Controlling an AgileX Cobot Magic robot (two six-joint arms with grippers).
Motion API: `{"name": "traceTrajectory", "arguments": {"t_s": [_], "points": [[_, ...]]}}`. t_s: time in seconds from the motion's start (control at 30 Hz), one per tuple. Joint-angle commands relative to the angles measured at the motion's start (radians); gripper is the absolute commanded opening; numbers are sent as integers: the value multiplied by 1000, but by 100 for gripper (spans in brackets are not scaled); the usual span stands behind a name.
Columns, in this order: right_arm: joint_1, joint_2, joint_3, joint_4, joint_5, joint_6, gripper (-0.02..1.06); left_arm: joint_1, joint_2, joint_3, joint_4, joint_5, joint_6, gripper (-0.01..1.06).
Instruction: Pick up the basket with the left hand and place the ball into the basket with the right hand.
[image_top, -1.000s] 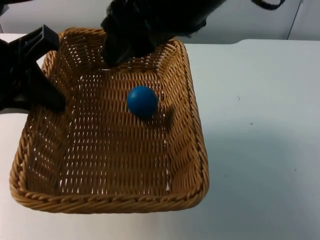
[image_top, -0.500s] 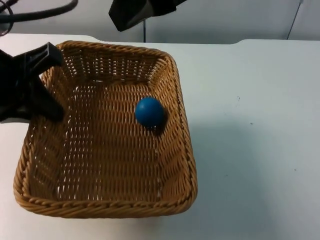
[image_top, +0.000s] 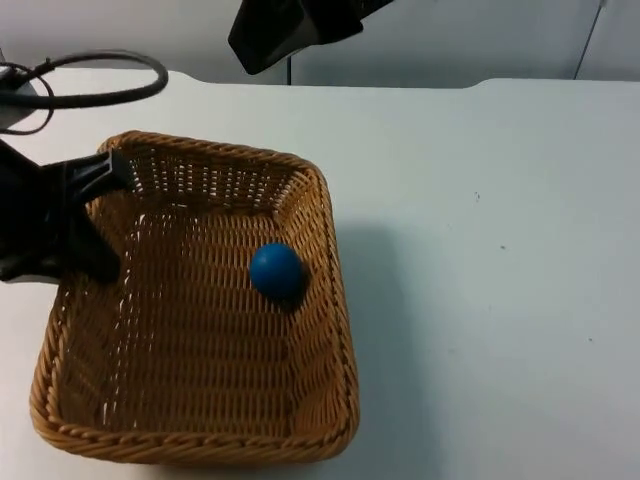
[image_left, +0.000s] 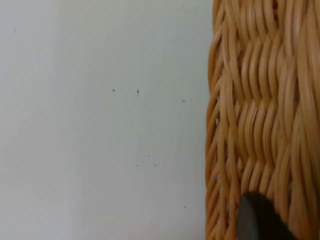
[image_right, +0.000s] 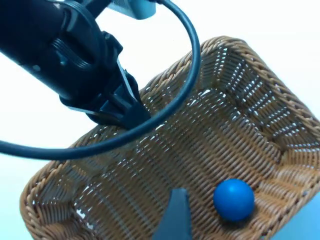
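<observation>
A woven wicker basket (image_top: 310, 200) sits at the left of the table in the top view. The blue ball (image_top: 276, 270) lies inside it, close to its right wall. My left gripper (image_top: 98, 215) is shut on the basket's left rim, one finger inside and one outside. In the left wrist view, one of its fingertips (image_left: 256, 221) presses on the wicker wall (image_left: 260, 110). My right gripper (image_top: 285, 28) hangs high above the table's far edge, apart from the basket. From the right wrist view I see the ball (image_right: 233, 199), the basket (image_right: 250, 125) and the left gripper (image_right: 117, 102) on the rim.
White table top (image_top: 500, 280) stretches bare to the right of the basket. The grey partition wall (image_top: 470, 40) closes the far side. A black cable loop (image_top: 110, 80) lies near the left arm.
The basket has shifted toward the front and left with the left gripper, and the ball has rolled along inside it. The right arm has pulled back up, away from the basket.
</observation>
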Motion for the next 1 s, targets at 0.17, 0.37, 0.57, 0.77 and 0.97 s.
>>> {"name": "traceTrajectory", "arguments": {"t_s": [0.17,0.37,0.57,0.77,0.97], "points": [[2,-10,-5,-6,2,-6,72,-1,31,-3,-27,-37,22,0],[2,-10,-5,-6,4,-6,72,-1,44,-3,-27,-54,22,0],[2,-10,-5,-6,4,-6,72,-1,46,-3,-19,-81,26,8],[2,-10,-5,-6,4,-6,72,-1,46,-3,-19,-108,26,22],[2,-10,-5,-6,3,-6,71,-1,46,-3,-17,-119,49,41]]}}
